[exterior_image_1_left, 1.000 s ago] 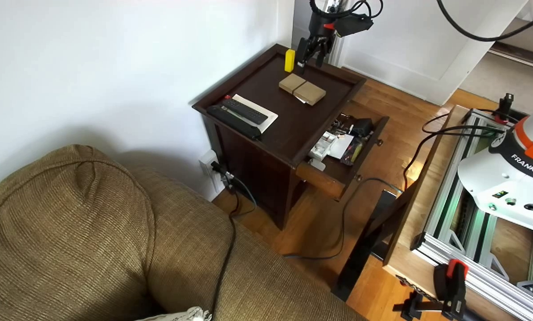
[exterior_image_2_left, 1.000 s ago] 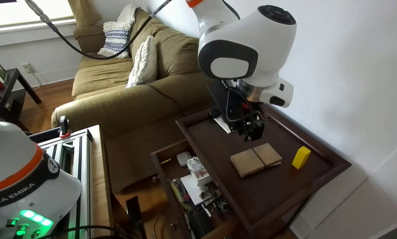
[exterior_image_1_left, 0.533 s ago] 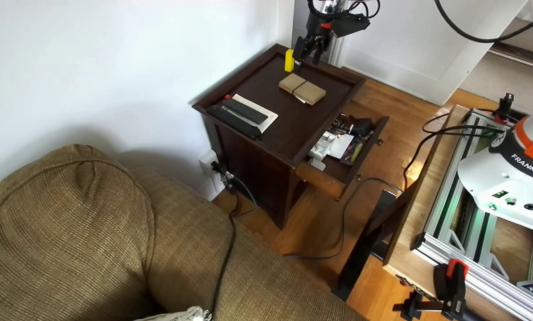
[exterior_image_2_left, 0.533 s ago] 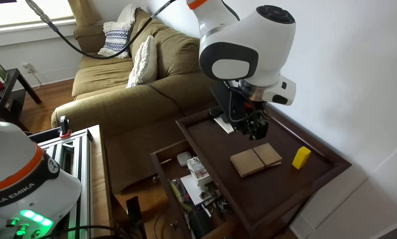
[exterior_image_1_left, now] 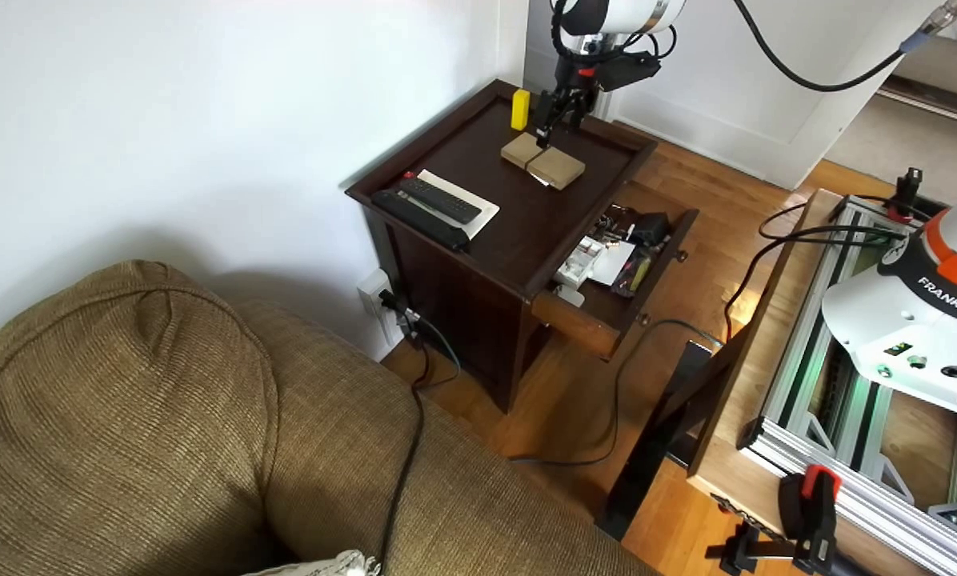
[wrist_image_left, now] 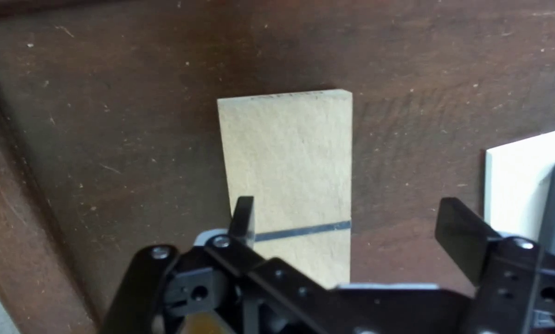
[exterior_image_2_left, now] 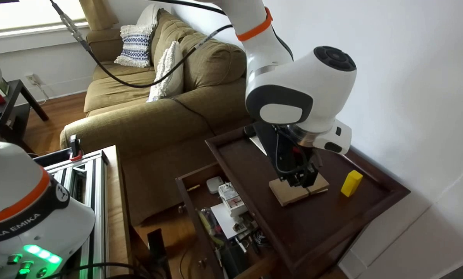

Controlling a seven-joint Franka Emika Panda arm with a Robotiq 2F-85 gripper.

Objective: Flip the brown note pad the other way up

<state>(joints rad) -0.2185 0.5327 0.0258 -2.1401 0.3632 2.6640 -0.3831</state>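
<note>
On scuffed wood (wrist_image_left: 133,148), rectangular brown pad (wrist_image_left: 297,174)

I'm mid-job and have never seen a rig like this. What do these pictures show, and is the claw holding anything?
One white robot arm ends in a black two-fingered claw. Two views are from outside; the third, from the arm's end, looks past the fingers. On the dark cabinet top lie the brown note pad, a dark band across it, and a black remote on something flat and white; a yellow block stands upright. Nothing is held: the claw is open.
</note>
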